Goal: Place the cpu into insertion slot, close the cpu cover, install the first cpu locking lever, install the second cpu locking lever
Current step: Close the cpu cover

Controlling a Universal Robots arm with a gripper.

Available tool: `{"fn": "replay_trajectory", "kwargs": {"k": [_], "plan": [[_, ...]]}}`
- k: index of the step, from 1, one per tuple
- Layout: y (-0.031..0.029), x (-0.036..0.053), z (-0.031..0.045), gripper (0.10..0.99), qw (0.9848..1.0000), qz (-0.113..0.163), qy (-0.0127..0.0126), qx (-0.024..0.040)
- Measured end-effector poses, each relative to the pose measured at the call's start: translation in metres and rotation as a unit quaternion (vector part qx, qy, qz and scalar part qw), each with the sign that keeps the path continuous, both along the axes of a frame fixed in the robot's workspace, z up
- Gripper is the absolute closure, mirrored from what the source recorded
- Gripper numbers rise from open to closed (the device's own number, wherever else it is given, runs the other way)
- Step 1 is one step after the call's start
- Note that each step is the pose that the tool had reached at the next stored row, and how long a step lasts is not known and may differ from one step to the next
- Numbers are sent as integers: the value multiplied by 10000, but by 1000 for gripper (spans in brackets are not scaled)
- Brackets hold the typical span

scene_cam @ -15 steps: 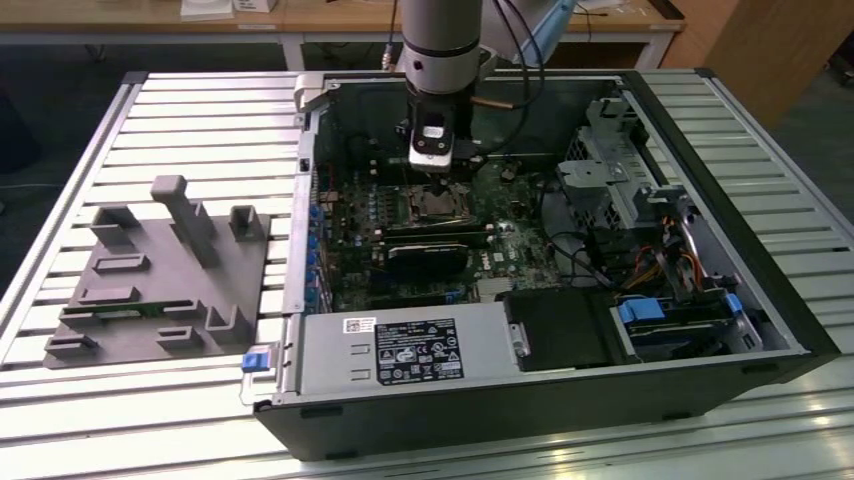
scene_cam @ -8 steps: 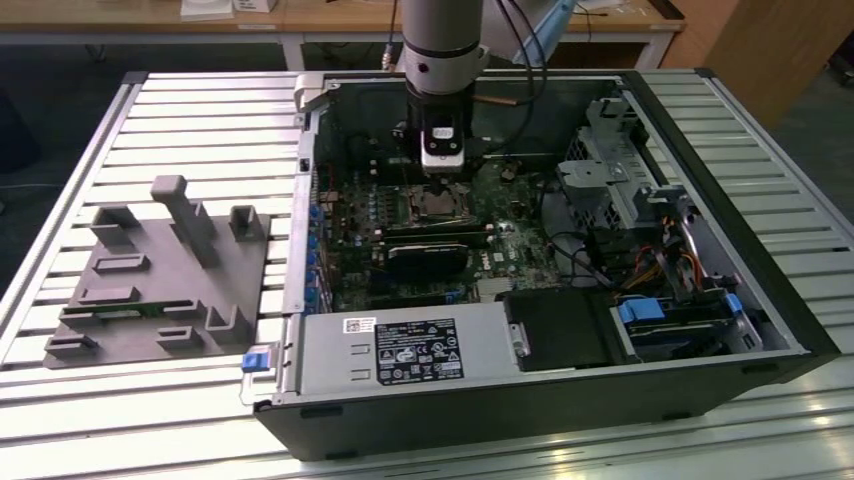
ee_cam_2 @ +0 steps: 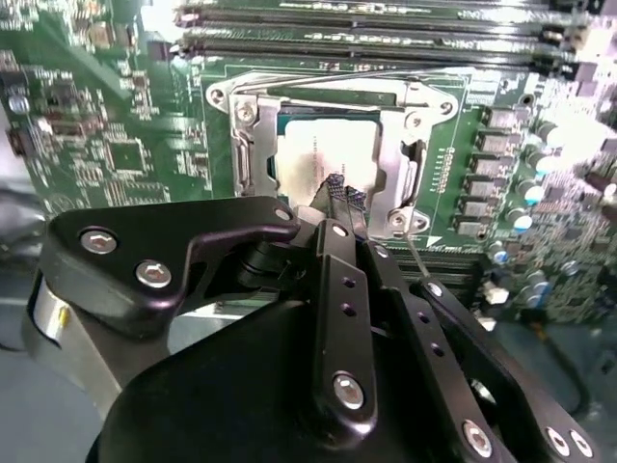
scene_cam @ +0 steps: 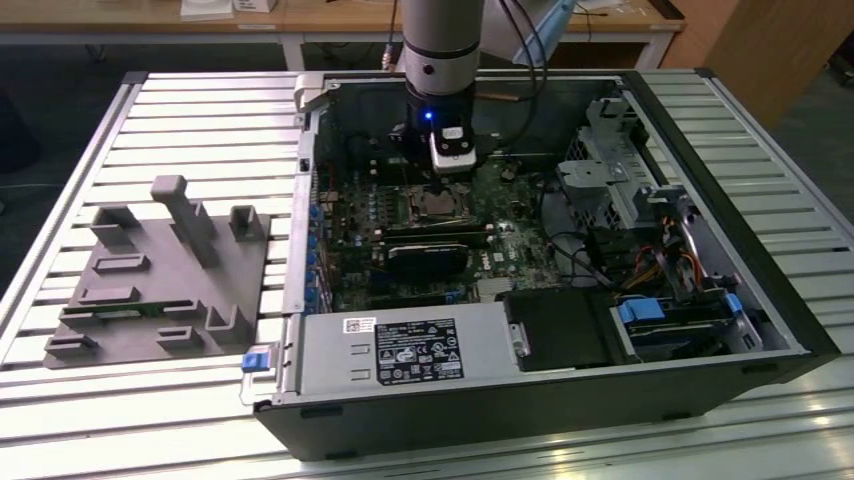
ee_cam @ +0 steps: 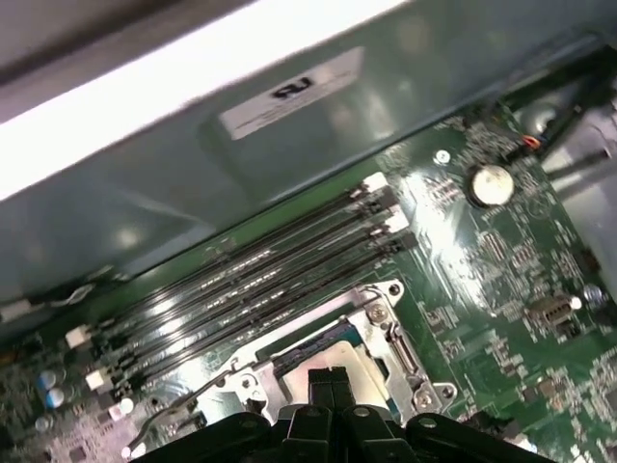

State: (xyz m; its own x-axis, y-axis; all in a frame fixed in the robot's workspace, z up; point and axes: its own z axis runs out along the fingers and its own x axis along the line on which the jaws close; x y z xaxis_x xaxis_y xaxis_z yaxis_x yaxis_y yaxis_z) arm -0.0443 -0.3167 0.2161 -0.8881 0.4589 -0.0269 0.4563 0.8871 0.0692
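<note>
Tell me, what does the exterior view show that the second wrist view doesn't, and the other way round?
Exterior view: the whole open computer case on a slatted table, a grey fixture beside it, the arm reaching in. Second wrist view: the shut jaws close up, over the cpu seated under the cpu cover. Both: the green motherboard around the cpu.

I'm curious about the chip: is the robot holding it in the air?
No, the cpu lies flat in the insertion slot.
</note>
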Motion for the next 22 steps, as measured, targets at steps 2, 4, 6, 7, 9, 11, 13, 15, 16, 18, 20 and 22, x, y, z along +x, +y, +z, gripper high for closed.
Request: {"fn": "replay_trajectory", "kwargs": {"k": [2,4,6,7,9,11,13,15,16,18,20,22], "plan": [[0,0,-1,980,9998,180,0,-1],[0,0,-2,980,9994,359,0,-1],[0,0,-4,980,9985,547,0,-1],[0,0,-5,980,9980,637,0,-2],[0,0,-6,980,9967,817,0,-5],[0,0,-9,980,9950,995,1,-10],[0,0,-12,980,9930,1180,1,-18],[0,0,-16,980,9909,1344,2,-30],[0,0,-17,980,9899,1420,5,-40],[0,0,-20,980,9877,1561,12,-67],[0,0,-25,980,9856,1687,23,-99],[0,0,-31,980,9837,1792,33,-118]]}}
